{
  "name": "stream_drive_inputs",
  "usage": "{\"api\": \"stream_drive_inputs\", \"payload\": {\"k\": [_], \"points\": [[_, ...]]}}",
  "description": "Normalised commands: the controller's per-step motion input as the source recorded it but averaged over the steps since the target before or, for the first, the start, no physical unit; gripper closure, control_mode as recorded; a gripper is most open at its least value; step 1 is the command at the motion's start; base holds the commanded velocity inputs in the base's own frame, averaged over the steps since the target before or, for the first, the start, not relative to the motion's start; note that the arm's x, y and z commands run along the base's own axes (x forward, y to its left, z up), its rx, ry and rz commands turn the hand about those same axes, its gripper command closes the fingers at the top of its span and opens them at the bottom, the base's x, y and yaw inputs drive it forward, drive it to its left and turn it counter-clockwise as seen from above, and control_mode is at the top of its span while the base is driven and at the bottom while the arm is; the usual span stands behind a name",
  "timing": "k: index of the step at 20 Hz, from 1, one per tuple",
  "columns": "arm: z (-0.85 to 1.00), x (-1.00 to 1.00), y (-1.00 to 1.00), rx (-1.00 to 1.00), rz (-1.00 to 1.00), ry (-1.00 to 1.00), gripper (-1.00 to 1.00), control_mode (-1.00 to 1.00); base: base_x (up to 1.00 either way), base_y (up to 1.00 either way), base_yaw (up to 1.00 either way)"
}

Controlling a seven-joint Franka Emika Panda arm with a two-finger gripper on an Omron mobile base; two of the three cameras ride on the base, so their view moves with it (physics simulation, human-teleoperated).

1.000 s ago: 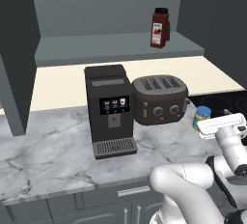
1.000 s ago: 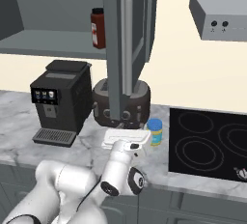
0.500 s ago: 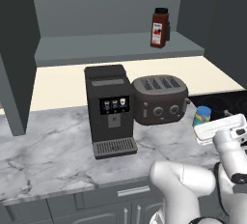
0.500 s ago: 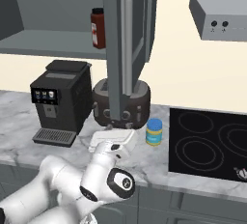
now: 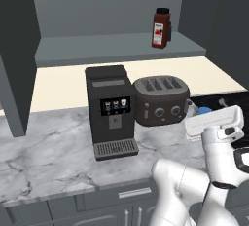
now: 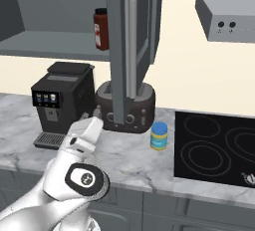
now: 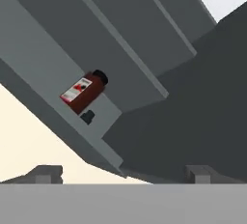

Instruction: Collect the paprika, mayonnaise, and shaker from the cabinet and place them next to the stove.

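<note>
From the left base view I count one paprika (image 5: pixel 161 28) upright on the cabinet (image 5: pixel 116 49) shelf; looks rigid, light, probably slick, so I'd pinch mid-body below the cap. Right base view: one mayonnaise (image 6: pixel 159 136) jar sits on the counter just beside the stove (image 6: pixel 215 147). Hand view: one shaker (image 7: pixel 87 117) tucked beside the paprika, and my gripper (image 7: pixel 123 175) has its jaws spread wide, holding nothing.

In the left base view the robot's white forearm covers most of the mayonnaise (image 5: pixel 203 110), leaving its blue lid. The shaker (image 7: pixel 87 117) is a small dark shape half behind the paprika (image 7: pixel 83 92). The stove (image 6: pixel 214 148) runs off the right edge.
</note>
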Motion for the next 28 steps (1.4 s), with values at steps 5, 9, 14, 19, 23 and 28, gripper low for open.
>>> {"api": "stream_drive_inputs", "payload": {"k": [5,9,14,19,23,28], "points": [[0.71,-0.22,0.64,-0.22,-0.01,-0.05,-1.0,-1.0,0.0,0.0,0.0],[0.29,0.1,0.73,-0.17,-0.09,0.0,-1.0,-1.0,0.0,0.0,0.0],[0.15,0.0,0.79,0.0,-0.06,0.08,-1.0,-1.0,0.0,0.0,0.0],[0.24,0.0,0.84,0.01,-0.07,0.08,-1.0,-1.0,0.0,0.0,0.0],[0.51,0.0,0.67,0.05,-0.03,0.08,-1.0,-1.0,0.0,0.0,0.0],[0.6,0.0,0.35,0.15,0.0,0.13,-1.0,-1.0,0.0,0.0,0.0]]}}
